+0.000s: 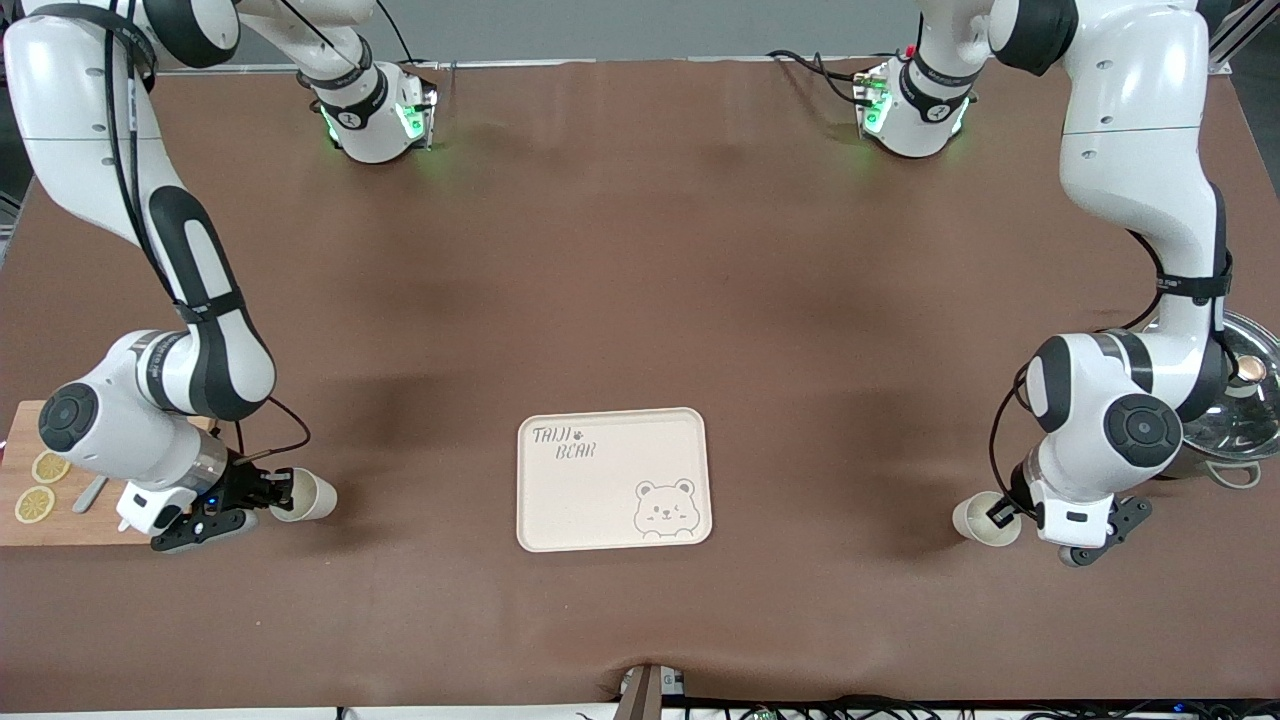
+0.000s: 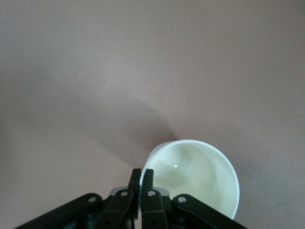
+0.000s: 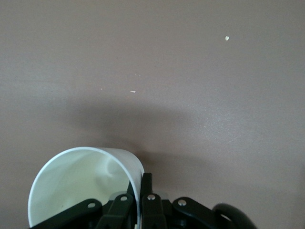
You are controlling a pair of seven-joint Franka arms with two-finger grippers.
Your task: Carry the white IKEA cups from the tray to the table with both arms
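Cups: two, one pinched by rim in each gripper's jaws: left gripper (image 1: 1000, 513) cup (image 1: 982, 520), right gripper (image 1: 268, 492) cup (image 1: 305, 495); one tray (image 1: 612, 479).

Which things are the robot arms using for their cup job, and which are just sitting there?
For the job: white cup in right gripper; white cup in left gripper; bear tray.
Lying about: cutting board with lemon slices, metal pot.

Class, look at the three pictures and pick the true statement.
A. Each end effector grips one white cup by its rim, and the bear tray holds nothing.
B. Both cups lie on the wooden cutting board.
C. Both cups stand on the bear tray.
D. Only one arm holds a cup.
A: the left end effector pinches one white cup, the right end effector pinches the other cup, and the bear tray lies between them with nothing on it.
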